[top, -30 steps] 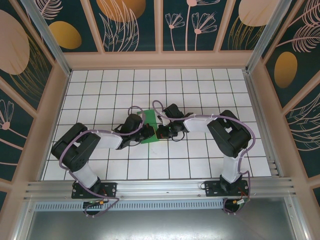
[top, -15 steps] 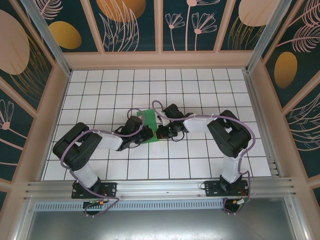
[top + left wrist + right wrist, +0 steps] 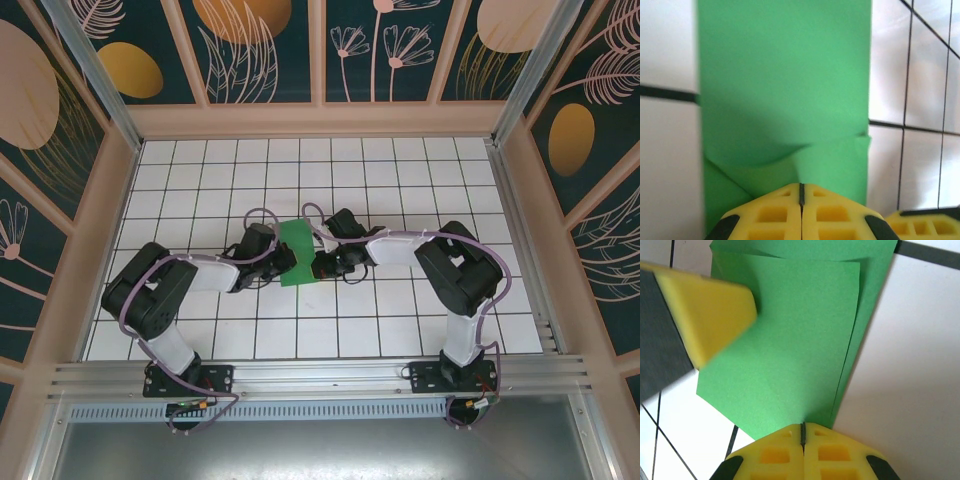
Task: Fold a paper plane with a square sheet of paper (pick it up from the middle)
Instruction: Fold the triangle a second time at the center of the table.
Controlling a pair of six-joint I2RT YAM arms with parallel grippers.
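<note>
As we look down, the square sheet of paper (image 3: pixel 297 252) is a folded green strip between left gripper (image 3: pixel 281 260) and right gripper (image 3: pixel 322 266), jaws pressed together. Our right wrist view adds its offset layers.

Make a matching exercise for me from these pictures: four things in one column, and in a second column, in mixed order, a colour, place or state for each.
Column one
1. square sheet of paper
2. left gripper
3. right gripper
4. table

Column two
A. shut, at the paper's right side seen from above
B. white tiles with dark lines
C. green, folded in layers
D. shut, at the paper's left side seen from above

Pairs: 1-C, 2-D, 3-A, 4-B
</note>
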